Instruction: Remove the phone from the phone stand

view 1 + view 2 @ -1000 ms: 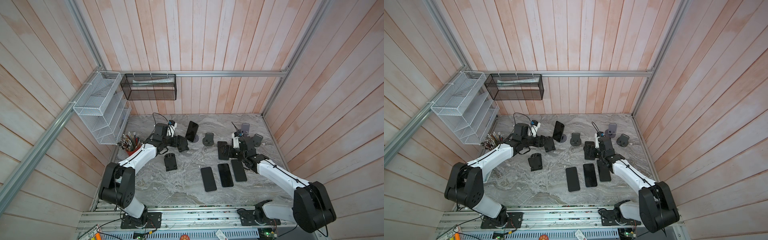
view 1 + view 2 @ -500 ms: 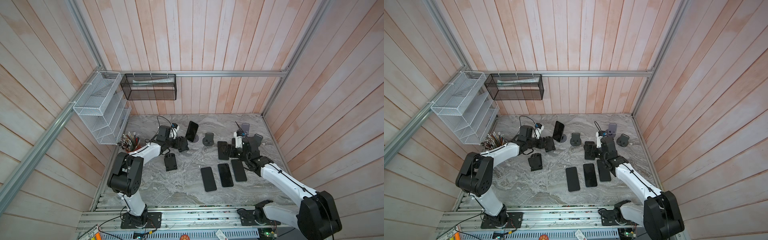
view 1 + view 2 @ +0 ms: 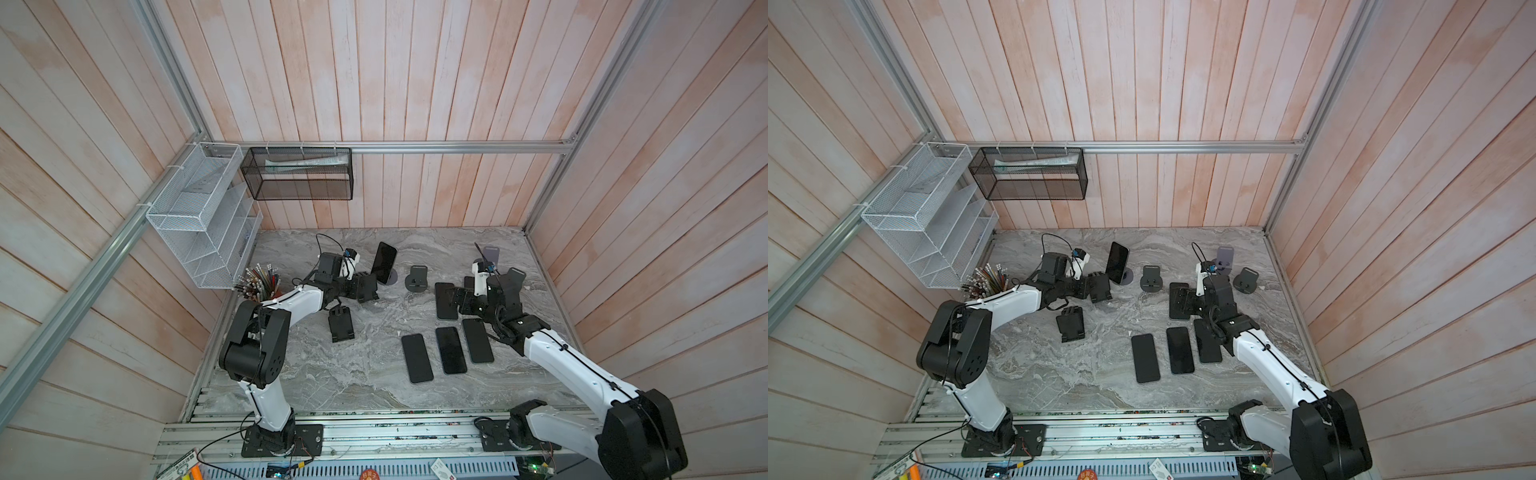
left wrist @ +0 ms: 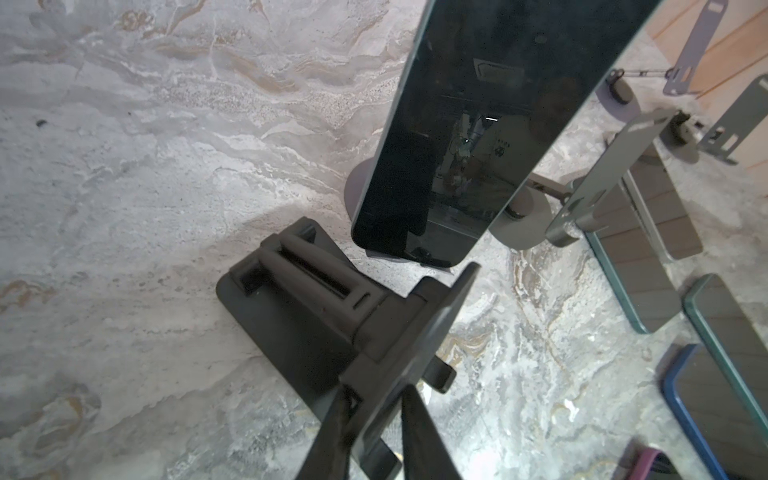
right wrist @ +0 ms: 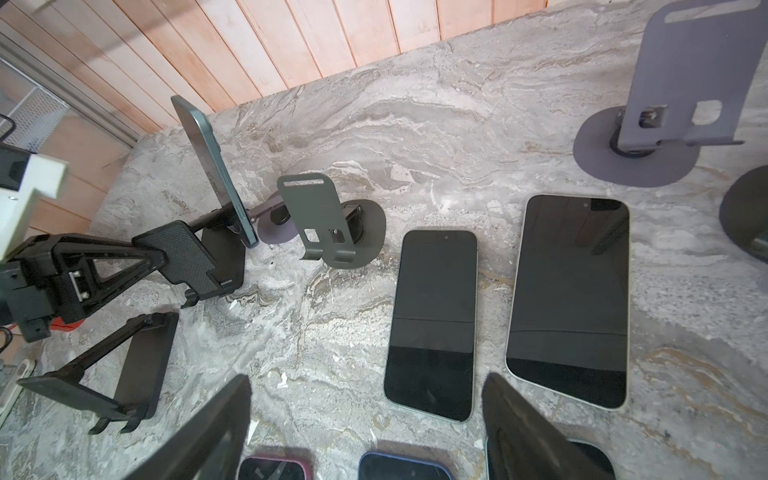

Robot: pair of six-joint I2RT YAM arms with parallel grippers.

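In both top views a grey-veined marble tabletop (image 3: pixel 332 374) sits between pale plank walls. Near the frame's middle the phone (image 3: pixel 384 262) (image 3: pixel 1117 262) stands tilted on its round-based phone stand (image 3: pixel 394 277). Just left of it the left gripper (image 3: pixel 360 286) meets a black folding stand (image 3: pixel 370 287). Right of centre the right gripper (image 3: pixel 452 300) hangs low over flat phones (image 3: pixel 451 350). Only these views show the pencil cup (image 3: pixel 259 282) at the left edge.

In the left wrist view, lower centre, the left gripper (image 4: pixel 374 399) is clamped on the thin matte back plate of the black folding stand (image 4: pixel 299 316), one finger on each face; the grip reads most plainly here. The phone (image 4: pixel 478 124) shows a glossy dark screen at upper right, its bottom edge over the smooth lilac-grey disc of the phone stand (image 4: pixel 358 187).

The right wrist view gives the phone (image 5: pixel 212 166) in side profile, a slim teal-edged slab at upper left, leaning in the phone stand (image 5: pixel 270 235). The black folding stand (image 5: pixel 187 257) shows a pebbled plate. At the bottom the right gripper (image 5: pixel 368 378) is spread wide, holding nothing. Round-cornered flat phones (image 5: pixel 432 324) lie mid-frame.
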